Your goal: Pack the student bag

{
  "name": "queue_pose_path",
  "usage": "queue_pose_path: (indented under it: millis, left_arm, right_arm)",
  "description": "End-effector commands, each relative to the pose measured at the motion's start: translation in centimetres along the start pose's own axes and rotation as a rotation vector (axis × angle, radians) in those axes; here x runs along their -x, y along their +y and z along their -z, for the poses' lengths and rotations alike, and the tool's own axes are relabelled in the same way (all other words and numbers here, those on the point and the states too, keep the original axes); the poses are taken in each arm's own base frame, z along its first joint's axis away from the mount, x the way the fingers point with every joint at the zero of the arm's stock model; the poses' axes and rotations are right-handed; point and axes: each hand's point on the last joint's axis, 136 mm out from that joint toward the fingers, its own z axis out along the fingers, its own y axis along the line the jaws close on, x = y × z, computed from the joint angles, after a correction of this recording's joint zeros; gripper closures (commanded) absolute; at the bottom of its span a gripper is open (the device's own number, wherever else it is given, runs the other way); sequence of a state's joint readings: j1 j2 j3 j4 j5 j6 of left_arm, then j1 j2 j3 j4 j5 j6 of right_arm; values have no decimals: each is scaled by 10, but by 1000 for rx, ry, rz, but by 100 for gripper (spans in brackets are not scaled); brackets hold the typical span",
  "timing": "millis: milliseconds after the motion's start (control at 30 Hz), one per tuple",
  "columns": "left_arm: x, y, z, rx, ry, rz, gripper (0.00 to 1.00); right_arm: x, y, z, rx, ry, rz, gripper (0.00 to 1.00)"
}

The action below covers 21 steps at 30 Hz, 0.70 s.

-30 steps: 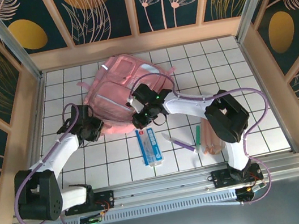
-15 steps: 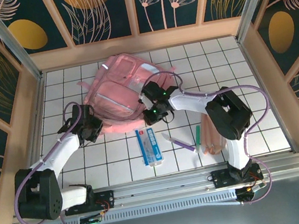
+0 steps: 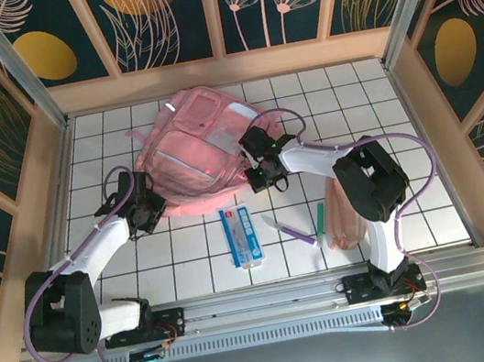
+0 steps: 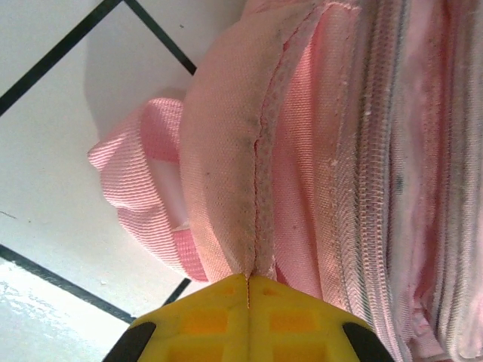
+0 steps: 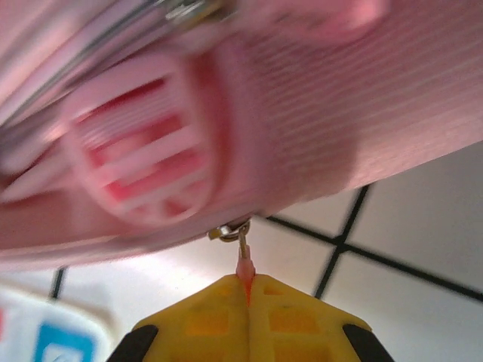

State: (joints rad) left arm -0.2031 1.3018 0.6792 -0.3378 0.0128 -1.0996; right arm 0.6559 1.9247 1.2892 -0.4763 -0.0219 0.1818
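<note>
A robot lab cell: white gridded counter [image 3: 379, 111] boxed in by patterned wall panels [image 3: 164, 17], two arms [image 3: 95, 247] bolted to a metal rail [image 3: 271, 299].

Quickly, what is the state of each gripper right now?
Left gripper: closed, pinching a seam edge of the student bag.
Right gripper: closed on the bag's zipper pull.

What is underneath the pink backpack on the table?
The backpack lies on the white gridded table. In the left wrist view a folded pink strap pokes out from beneath its edge. Anything else under it is covered by the fabric and cannot be seen.
</note>
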Motion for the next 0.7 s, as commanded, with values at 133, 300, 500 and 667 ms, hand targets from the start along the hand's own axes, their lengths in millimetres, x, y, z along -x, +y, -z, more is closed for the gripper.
queue_pose_path:
  millis: [133, 300, 500, 667]
  left_arm:
    - [0, 36, -8, 83, -39, -2, 100]
    - [-2, 20, 1, 12, -18, -30, 100]
    - [-19, -27, 29, -169, 121, -93, 79]
    - [-31, -10, 49, -141, 135, -168, 71]
  right_arm:
    - [30, -50, -5, -132, -74, -121, 100]
    - [29, -58, -5, -148, -74, -136, 100]
    - [24, -63, 21, -140, -133, -134, 91]
    - [45, -73, 59, -141, -176, -142, 73]
